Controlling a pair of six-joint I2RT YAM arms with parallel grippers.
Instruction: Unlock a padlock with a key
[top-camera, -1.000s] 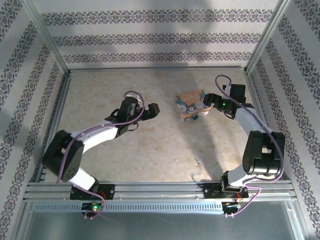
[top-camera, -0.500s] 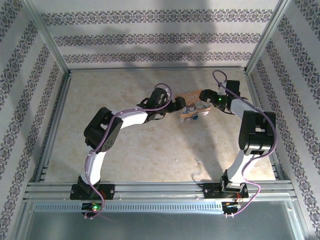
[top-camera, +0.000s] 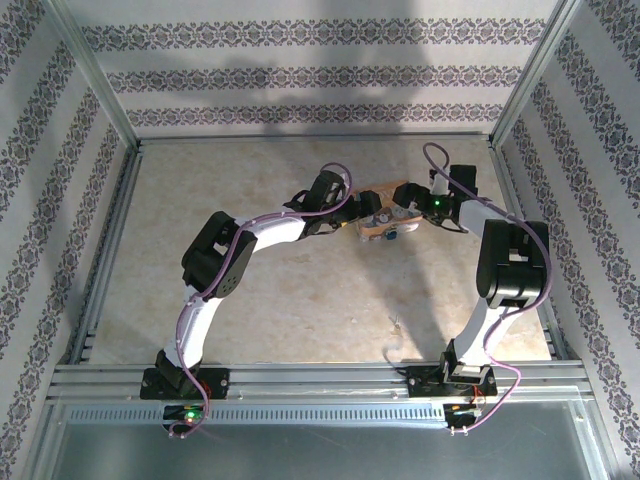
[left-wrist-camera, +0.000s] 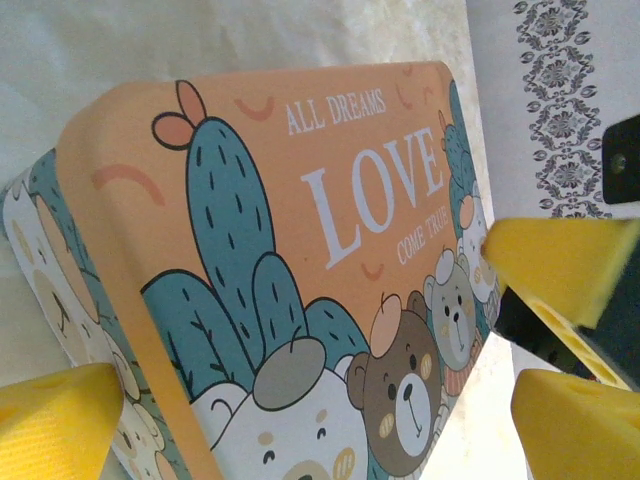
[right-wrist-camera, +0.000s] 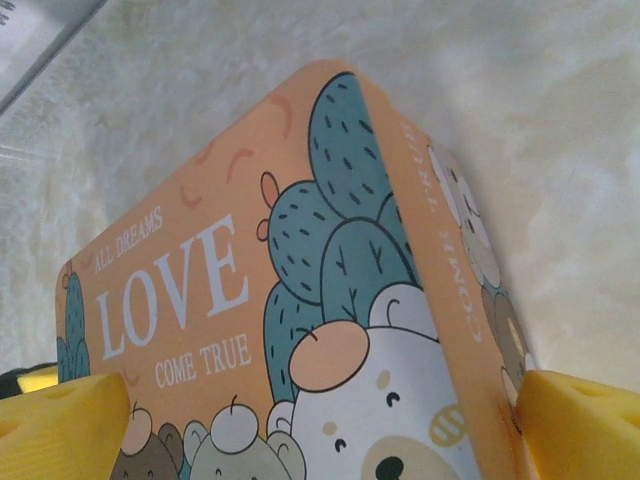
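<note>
Padlock (top-camera: 392, 237) lies on the worktop (top-camera: 250, 290), just beside the near edge of the LOVE box (top-camera: 383, 222). We read its long axis as roughly left-right; which way the teal end points is too small to tell. Left claw (top-camera: 356, 213) has swung in from mid-worktop within the last second, and its fingers are spread around the box with a gap on one side. Right claw (top-camera: 408, 203) flanks the other end; it is open, not clamped. Both claws address the box, so we judge the padlock untouched and unlocking not begun.
</note>
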